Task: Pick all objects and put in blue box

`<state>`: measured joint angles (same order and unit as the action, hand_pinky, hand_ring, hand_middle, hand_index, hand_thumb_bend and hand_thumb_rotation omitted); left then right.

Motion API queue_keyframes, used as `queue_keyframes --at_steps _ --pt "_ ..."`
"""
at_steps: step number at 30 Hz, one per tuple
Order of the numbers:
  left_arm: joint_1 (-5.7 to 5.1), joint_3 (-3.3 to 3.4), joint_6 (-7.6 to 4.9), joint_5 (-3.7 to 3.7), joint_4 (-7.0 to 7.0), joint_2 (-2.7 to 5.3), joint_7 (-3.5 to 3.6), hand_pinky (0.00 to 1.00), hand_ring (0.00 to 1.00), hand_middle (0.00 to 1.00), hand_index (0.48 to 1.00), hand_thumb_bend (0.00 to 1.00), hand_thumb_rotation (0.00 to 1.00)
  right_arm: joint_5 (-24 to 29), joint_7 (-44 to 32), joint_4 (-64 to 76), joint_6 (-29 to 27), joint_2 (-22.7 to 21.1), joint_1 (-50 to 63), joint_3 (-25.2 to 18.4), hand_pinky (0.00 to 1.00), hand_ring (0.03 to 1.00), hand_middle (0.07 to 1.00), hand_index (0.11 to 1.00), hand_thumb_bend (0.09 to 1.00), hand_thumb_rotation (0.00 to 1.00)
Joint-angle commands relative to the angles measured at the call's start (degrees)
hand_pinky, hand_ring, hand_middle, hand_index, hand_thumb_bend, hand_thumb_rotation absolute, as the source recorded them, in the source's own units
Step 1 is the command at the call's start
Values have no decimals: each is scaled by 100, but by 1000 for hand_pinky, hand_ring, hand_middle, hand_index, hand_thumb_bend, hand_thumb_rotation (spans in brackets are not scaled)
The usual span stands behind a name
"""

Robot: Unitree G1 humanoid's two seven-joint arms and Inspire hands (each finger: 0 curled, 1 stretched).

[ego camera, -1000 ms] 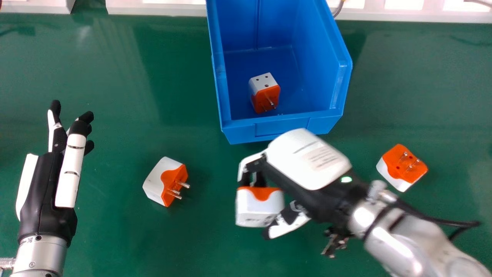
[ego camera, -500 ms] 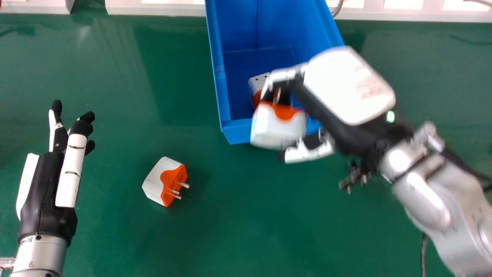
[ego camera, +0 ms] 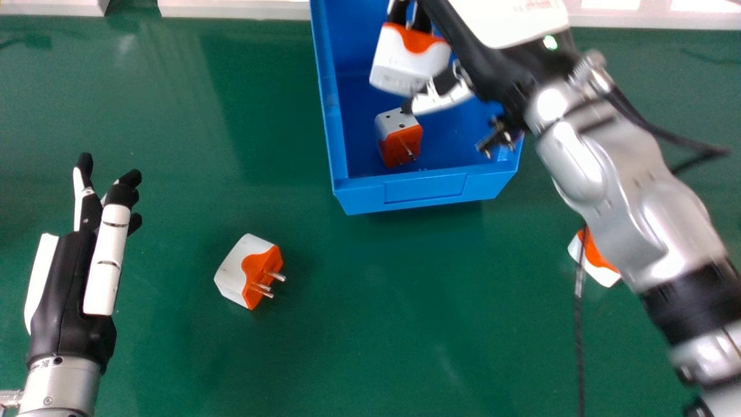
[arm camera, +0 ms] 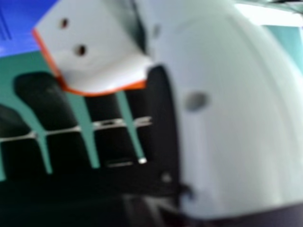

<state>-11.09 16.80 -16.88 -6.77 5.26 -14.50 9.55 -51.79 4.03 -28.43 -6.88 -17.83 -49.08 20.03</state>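
Over the inside of the blue box (ego camera: 425, 188), my right hand (ego camera: 474, 52) is shut on a white and orange plug adapter (ego camera: 408, 61). In the right hand view, the held adapter (arm camera: 94, 52) sits between the thumb and the fingers of my right hand (arm camera: 163, 127). Another adapter (ego camera: 399, 139) lies on the box floor, below the held one. On the green table, one adapter (ego camera: 246, 272) lies left of centre with its prongs pointing right. A further adapter (ego camera: 596, 260) is partly hidden under my right forearm. My left hand (ego camera: 69, 278) is open at the left.
The green table (ego camera: 370, 324) surrounds the box. A thin dark cable (ego camera: 580, 324) hangs from the right arm and crosses the adapter at the right. A white frame (ego camera: 231, 8) runs along the table's far edge.
My right hand has moved away from the front of the table, up over the box, carrying the adapter. The right forearm now partly covers the adapter on the right. The left hand has stayed put.
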Motion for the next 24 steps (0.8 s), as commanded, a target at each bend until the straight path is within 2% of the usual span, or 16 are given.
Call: queue_keyframes --at_steps 1,3,6,10,12,18,21,24 --pt "-44 41 -133 16 -119 -30 -21 920 942 931 937 497 1000 -6 131 -449 97 110 -597 94 154 218 399 522 502 0" --pt "-76 42 -137 40 -152 -12 -46 909 937 926 934 500 1000 -102 240 -1028 185 202 -972 272 154 218 452 495 510 0" --pt "-113 34 -137 48 -196 7 -64 912 939 928 931 493 1000 -168 487 -1849 171 315 -1450 523 197 299 446 518 510 0" --pt "-146 17 -160 -9 -234 14 -15 924 948 935 937 506 1000 -123 609 -2750 250 529 -1936 779 250 398 533 515 506 0" --pt "-170 14 -176 19 -247 18 -24 925 949 936 938 510 1000 -85 567 -3053 316 627 -2109 875 291 443 567 518 492 0" --pt "-223 0 -132 36 -353 48 -45 920 946 933 941 500 1000 -103 723 -3676 334 820 -2411 1203 290 436 524 539 489 0" --pt "-254 -17 -99 85 -428 74 -96 914 943 929 937 499 1000 -124 772 -3808 353 869 -2458 1345 291 411 477 552 488 0" --pt "-291 -49 -23 117 -527 94 -153 911 941 928 935 501 1000 -131 781 -3874 429 925 -2485 1473 285 407 476 555 488 0"
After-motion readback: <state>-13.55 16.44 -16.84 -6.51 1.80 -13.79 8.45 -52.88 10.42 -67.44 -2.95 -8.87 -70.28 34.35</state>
